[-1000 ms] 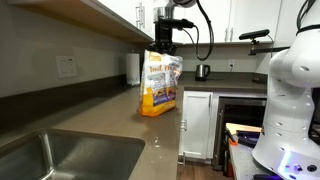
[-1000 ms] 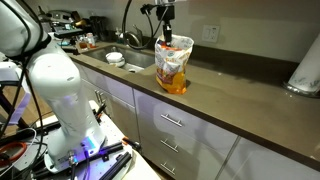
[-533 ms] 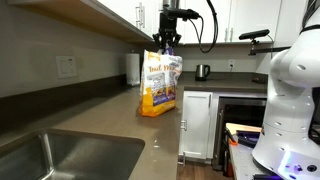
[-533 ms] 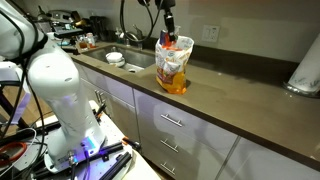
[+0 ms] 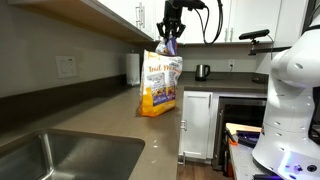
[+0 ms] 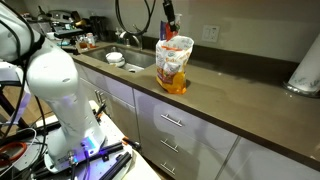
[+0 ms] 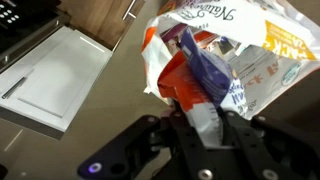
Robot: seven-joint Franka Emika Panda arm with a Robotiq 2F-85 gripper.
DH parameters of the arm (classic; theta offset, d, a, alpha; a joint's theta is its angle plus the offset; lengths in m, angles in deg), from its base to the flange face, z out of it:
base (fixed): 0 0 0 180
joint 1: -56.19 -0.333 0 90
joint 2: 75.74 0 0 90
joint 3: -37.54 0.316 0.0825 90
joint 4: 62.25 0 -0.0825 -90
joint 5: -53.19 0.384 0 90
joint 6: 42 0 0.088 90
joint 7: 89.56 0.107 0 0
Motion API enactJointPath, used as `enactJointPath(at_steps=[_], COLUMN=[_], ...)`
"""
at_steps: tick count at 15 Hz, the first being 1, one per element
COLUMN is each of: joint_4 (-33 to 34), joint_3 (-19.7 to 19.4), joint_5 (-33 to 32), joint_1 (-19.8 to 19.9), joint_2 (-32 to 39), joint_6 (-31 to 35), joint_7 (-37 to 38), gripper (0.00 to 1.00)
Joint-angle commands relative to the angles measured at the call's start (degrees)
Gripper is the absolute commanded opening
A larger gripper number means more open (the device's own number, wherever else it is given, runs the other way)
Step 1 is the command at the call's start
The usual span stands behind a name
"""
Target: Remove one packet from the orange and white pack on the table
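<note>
The orange and white pack point(image 5: 160, 82) stands upright on the table point(image 5: 110, 125), its top open; it shows in both exterior views point(image 6: 173, 65). My gripper point(image 5: 171, 38) hangs just above the pack's mouth, also seen from the far side point(image 6: 171, 27). In the wrist view the gripper point(image 7: 200, 125) is shut on a small packet point(image 7: 195, 80), red, white and purple, held over the open pack point(image 7: 255, 50). The packet's lower end is hidden inside the pack.
A steel sink point(image 5: 60, 155) is set into the table point(image 6: 230, 95), with a white bowl point(image 6: 115, 60) inside it. A dark kettle point(image 5: 202, 71) and a paper roll point(image 6: 305, 72) stand further along. Upper cabinets point(image 5: 100, 15) overhang. A white robot body point(image 6: 50, 90) stands in front.
My gripper has risen from inside the pack's mouth to just above it, drawing the small packet up with it. The pack has stayed in place.
</note>
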Motion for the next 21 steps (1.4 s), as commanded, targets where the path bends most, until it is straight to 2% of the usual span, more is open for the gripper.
enactJointPath(at_steps=[1, 6, 12, 21], joint_4=[1.5, 1.2, 0.7, 2.6], joint_3=[1.0, -0.4, -5.6, -13.8], joint_5=[-1.6, -3.3, -3.9, 0.6], joint_1=[1.9, 4.3, 6.7, 7.1], joint_2=[-1.5, -1.8, 1.0, 14.8], joint_6=[-1.3, 1.1, 7.9, 22.5], joint_7=[1.6, 1.0, -2.9, -13.6], gripper=[0.09, 0.09, 0.09, 0.09])
